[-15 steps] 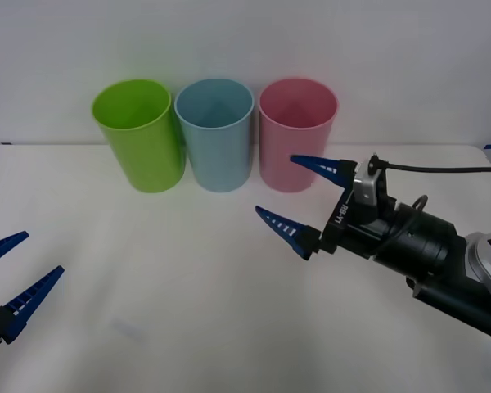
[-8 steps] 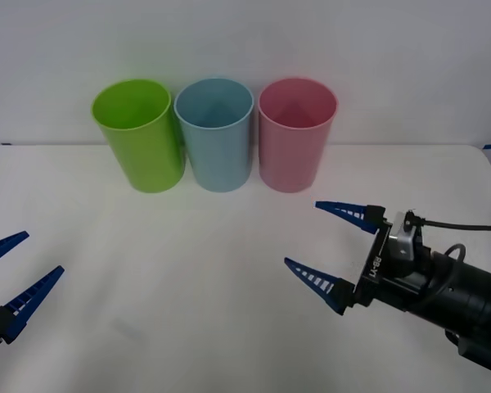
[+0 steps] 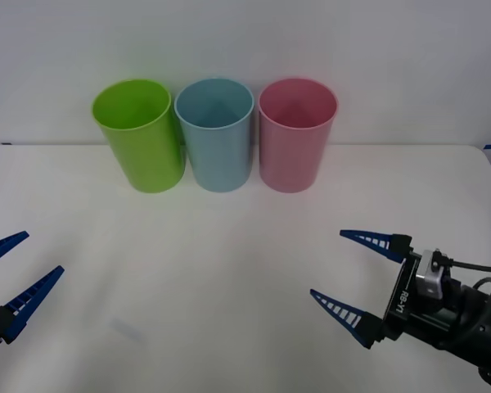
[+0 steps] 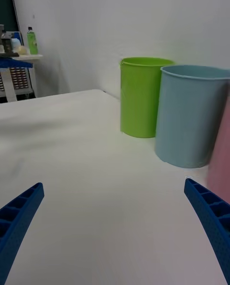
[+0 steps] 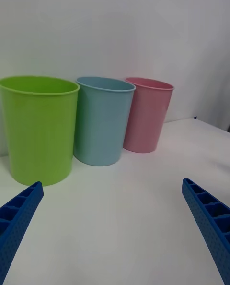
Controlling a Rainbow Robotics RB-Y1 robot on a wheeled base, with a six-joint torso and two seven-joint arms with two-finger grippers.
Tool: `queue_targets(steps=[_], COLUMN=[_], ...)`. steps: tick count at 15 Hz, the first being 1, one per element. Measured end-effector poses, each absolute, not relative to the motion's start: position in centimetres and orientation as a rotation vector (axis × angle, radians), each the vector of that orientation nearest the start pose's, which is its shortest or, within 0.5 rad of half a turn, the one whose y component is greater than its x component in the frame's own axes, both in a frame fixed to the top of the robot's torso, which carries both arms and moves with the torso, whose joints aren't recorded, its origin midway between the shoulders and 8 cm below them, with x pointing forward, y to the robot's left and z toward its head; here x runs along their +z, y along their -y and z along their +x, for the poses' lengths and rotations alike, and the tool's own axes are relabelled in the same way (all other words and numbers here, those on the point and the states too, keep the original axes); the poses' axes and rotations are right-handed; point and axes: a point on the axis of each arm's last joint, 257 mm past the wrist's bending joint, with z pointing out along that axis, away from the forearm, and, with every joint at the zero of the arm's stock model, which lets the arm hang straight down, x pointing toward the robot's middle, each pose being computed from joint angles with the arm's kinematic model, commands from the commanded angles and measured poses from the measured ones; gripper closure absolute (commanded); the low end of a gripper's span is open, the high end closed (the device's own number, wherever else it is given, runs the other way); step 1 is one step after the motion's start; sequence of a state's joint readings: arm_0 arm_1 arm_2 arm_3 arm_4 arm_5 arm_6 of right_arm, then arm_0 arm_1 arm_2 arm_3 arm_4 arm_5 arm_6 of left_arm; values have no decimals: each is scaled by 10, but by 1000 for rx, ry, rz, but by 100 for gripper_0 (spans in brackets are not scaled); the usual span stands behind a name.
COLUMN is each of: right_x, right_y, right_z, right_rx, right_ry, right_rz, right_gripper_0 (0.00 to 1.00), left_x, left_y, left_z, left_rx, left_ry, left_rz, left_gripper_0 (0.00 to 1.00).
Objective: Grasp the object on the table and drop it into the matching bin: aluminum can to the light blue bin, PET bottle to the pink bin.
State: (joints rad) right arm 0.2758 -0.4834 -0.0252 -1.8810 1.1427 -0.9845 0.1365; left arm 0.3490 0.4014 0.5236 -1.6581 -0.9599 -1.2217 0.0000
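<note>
Three bins stand in a row at the back of the white surface (image 3: 229, 270): a lime green bin (image 3: 139, 135), the light blue bin (image 3: 216, 133) just beside it in the middle, and the pink bin (image 3: 296, 133) on the right. The right gripper (image 3: 350, 277) hovers over the surface's near right part, well apart from the bins, its jaws spread wide with nothing between them. The left gripper (image 3: 15, 274) sits at the near left edge, jaws also apart.
</note>
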Motion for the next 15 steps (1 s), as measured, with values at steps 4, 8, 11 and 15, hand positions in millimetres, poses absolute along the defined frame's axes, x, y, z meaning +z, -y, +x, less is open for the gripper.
queue_targets(steps=[4,8,11,15], right_x=[-200,-198,-196,-194], right_y=[172,208,226,248], right_z=[340,335,330,323], right_rx=[592,555,544,527], right_ry=[-1407,-1445,-1461,-1481], right_rz=[-884,-798,-748,-690], right_gripper_0=[0,0,0,0], left_x=[-169,-169,-169,-169], left_y=[-330,-330,-330,-330], left_z=[342,342,342,342], left_rx=[-567,-567,-567,-567], left_ry=[-1441,-1441,-1441,-1441], left_rz=[465,465,465,465], left_gripper_0=[0,0,0,0])
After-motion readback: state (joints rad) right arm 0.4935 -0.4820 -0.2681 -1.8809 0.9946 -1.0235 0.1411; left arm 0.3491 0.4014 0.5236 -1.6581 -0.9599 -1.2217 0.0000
